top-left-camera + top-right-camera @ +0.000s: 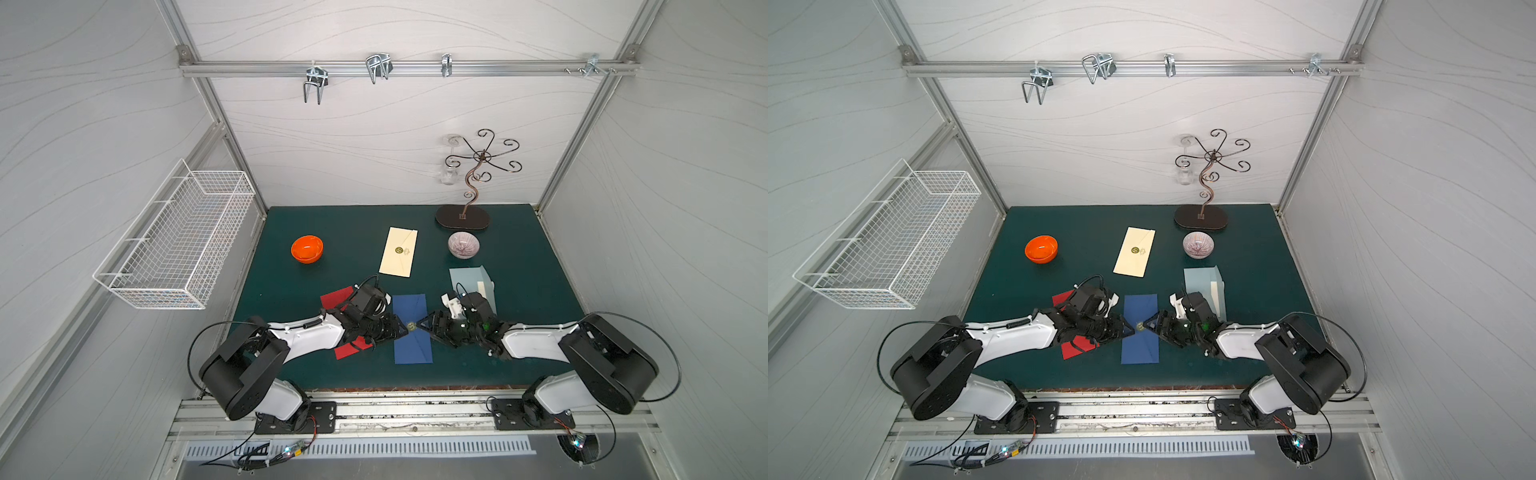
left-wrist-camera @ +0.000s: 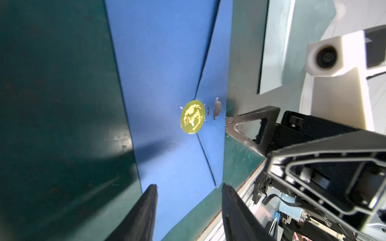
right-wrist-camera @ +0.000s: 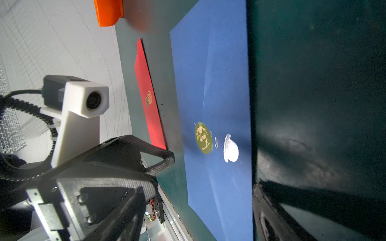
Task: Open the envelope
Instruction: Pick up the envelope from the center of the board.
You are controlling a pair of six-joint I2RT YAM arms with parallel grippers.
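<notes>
Blue envelope (image 1: pixel 409 307) flat on bench (image 1: pixel 332 224), flap down under seal (image 2: pixel 191 119). Left claw (image 2: pixel 189 185) and right claw (image 1: pixel 426 329) both spread, empty, flanking the seal.

Robot lab test cell. Boxed in by white panels (image 1: pixel 374 145) on aluminium extrusion frame (image 1: pixel 498 67), metal hooks (image 1: pixel 315 85) clipped along it. Fitted with two arms (image 1: pixel 307 332) bolted to a slotted base rail (image 1: pixel 415 409), wrist cameras (image 3: pixel 92 100), loose cabling (image 1: pixel 191 353). Green-matted surface (image 1: pixel 536 282) as workspace; wire basket (image 1: pixel 178 249) hung on side wall.
</notes>
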